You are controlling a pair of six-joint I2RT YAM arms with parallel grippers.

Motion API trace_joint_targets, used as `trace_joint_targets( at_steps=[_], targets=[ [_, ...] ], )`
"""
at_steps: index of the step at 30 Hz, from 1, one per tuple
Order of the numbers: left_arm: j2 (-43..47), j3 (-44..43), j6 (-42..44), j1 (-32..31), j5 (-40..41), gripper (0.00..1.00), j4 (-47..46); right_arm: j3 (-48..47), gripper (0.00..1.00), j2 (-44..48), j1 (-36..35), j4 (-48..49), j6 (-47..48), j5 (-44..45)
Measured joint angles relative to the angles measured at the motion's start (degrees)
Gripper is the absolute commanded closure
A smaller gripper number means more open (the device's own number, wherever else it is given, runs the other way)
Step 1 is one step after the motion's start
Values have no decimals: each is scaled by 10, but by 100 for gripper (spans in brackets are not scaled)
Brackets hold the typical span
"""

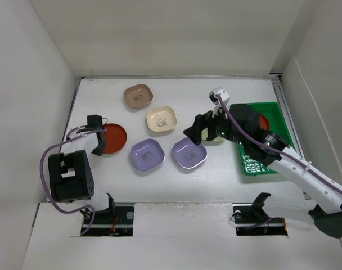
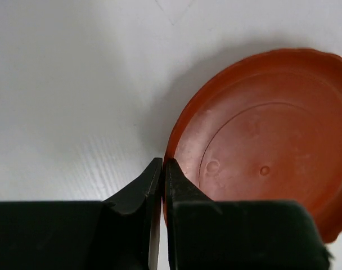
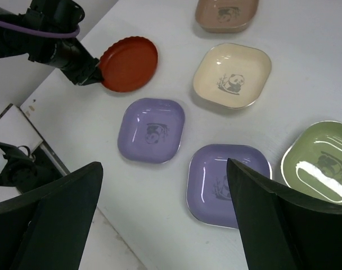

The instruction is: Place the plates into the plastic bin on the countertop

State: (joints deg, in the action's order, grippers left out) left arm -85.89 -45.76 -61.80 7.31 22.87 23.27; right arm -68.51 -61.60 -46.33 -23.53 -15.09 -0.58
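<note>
**Left gripper** [image 2: 162, 166]: jaws closed to a slit on the near rim of the red plate [image 2: 261, 140]. The bite looks thin, only the fingertips on the edge.

**Red plate:** round and shallow, lying on the countertop [image 2: 75, 84] at the far left, well apart from the bin [image 1: 275, 109] at the far right.

**Handling:**
- Lift slowly and watch for the rim slipping out.
- If the plate droops or swings, set it down and take a deeper bite.
- Carry it high enough to pass over the other plates and the bin wall.
- Let go low over the bin's base.

**Right gripper** [image 3: 165, 225]: jaws wide, holding nothing, hanging above the two lavender plates [image 1: 146, 153] [image 1: 189, 152].

**Right arm:** it lies across the bin and should clear out of the path first.

**Also on the countertop:** cream plate [image 1: 161, 120], tan plate [image 1: 138, 95], sage plate [image 3: 323, 160].

**In the bin:** a second red plate [image 1: 262, 120], partly hidden by the right arm.
</note>
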Motion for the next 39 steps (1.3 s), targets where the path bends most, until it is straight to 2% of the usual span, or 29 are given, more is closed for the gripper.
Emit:
trace_joint_targets(
  at_steps=[3,6,10,14,21,28,32,36,37,39],
  targets=[
    [36,-14,2,0,6,100,45,0,4,-20,0,15,1,-28],
    [109,-59,13,-28,25,100,93,-3,5,-49,0,31,1,-54],
    [223,-121,72,-68,13,100,82,-30,5,-104,0,42,1,-72],
    [313,-129,153,-68,-13,100,62,-96,6,-170,5,47,0,-80],
    [336,-110,283,-68,-124,100,48,-248,7,-272,13,52,0,-91],
    [332,-87,350,-72,-248,100,33,-344,18,-394,7,56,6,-89],
    [339,-78,365,-78,-287,100,18,-345,26,-451,2,42,8,-81],
    [359,-72,374,-80,-306,100,11,-345,53,-490,-2,30,10,-76],
    [363,-72,376,-80,-308,100,10,-345,67,-495,-3,29,9,-75],
    [369,-72,380,-80,-308,100,9,-345,78,-499,-5,25,9,-71]
  ],
)
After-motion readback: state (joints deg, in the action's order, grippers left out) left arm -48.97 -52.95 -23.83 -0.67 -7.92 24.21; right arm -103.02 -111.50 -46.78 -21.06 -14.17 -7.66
